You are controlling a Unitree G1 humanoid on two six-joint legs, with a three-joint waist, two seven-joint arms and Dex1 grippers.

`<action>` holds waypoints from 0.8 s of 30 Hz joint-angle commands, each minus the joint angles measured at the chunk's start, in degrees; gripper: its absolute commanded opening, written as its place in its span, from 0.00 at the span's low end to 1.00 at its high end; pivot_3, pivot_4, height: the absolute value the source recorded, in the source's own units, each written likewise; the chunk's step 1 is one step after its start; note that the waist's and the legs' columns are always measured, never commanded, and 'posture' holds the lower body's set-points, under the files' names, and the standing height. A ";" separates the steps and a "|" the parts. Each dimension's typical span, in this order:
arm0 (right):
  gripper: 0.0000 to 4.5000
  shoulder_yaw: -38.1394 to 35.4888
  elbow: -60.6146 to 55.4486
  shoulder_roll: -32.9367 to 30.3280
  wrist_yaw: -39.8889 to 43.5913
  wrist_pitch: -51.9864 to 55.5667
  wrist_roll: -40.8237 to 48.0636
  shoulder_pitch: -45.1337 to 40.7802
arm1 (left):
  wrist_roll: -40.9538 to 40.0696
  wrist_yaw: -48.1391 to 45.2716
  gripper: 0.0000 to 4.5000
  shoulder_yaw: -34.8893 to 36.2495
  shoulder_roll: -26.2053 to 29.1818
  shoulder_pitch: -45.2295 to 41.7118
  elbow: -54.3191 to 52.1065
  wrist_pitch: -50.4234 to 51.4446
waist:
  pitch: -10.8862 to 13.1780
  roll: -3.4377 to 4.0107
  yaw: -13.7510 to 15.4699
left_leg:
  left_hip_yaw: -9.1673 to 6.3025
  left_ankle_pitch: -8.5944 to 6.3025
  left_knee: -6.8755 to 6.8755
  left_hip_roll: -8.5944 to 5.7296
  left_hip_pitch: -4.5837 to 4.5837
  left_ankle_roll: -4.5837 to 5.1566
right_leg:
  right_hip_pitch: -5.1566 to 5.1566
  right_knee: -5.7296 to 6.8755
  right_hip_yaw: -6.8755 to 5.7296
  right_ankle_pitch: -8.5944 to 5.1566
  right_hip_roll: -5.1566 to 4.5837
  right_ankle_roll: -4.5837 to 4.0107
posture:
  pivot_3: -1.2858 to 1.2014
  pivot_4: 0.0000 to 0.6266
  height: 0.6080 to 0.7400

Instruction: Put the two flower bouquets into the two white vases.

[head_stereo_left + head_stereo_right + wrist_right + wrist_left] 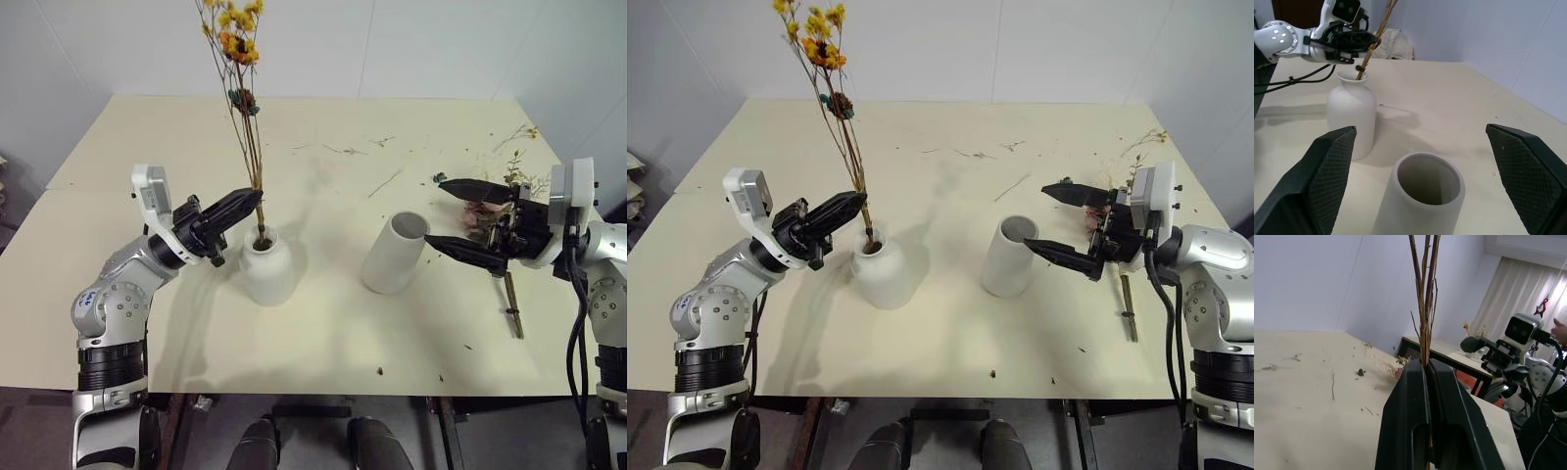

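Note:
A thin bouquet of yellow-orange flowers [238, 44] stands upright, its brown stems [1425, 293] reaching into the narrow mouth of the squat white vase [266, 269]. My left gripper [257, 196] is shut on those stems just above the vase's mouth. The taller cylinder vase [395, 255] stands upright to the right, with nothing inside it [1422, 196]. My right gripper [438, 211] hangs open just right of this vase, pointing at it. The pink-rose bouquet [482, 211] lies on the table behind that gripper, mostly hidden, its stem end [511, 304] sticking out toward the front.
Loose twigs [343, 150] and scraps [514, 147] are scattered over the far and right parts of the cream table [294, 372]. A small dark crumb [380, 371] lies near the front edge.

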 commanded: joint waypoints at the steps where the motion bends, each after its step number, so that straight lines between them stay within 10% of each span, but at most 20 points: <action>1: 1.00 -1.90 -2.51 0.02 -1.33 -0.26 1.24 0.06 | -2.66 0.27 0.01 0.47 -0.12 1.29 -4.47 0.54 | 0.00 0.00 -0.03 | 0.00 0.00 0.00 0.00 0.00 0.00 | 0.00 0.00 0.00 0.00 -0.01 0.00 | 0.52 0.24 1.00; 5: 1.00 -1.69 -2.57 0.25 -1.93 -0.59 1.16 0.09 | 0.14 -1.44 0.01 -1.22 1.28 3.42 -4.23 -1.02 | 0.00 0.00 -0.02 | 0.00 0.00 -0.01 0.00 0.00 0.00 | 0.00 -0.02 0.00 0.00 0.00 0.00 | 0.52 0.24 1.00; 15: 1.00 -1.73 -2.22 0.55 -2.59 -1.02 1.07 -0.12 | 4.51 -3.62 0.63 -2.79 2.64 5.22 -4.28 -6.55 | 0.00 0.00 -0.02 | 0.01 0.00 -0.08 0.00 0.00 0.00 | 0.00 -0.09 0.00 -0.01 0.00 -0.02 | 0.52 0.24 1.00; 20: 1.00 -3.09 -0.60 -0.97 -3.29 -0.07 0.96 -0.39 | 7.39 -9.80 0.99 -1.10 11.87 6.01 -3.79 -9.24 | 0.00 0.01 -0.21 | 0.01 -0.01 -0.17 0.03 0.01 0.01 | -0.01 -0.14 0.00 -0.03 0.02 -0.06 | 0.52 0.24 1.00; 24: 1.00 -4.30 3.16 -5.29 -3.83 3.44 -0.26 -0.48 | 7.60 -14.26 0.99 0.84 19.29 5.80 -2.03 -9.39 | 0.01 0.02 0.04 | 0.02 -0.02 -0.24 0.02 0.00 0.03 | -0.01 -0.28 0.00 -0.04 -0.01 -0.09 | 0.52 0.24 1.00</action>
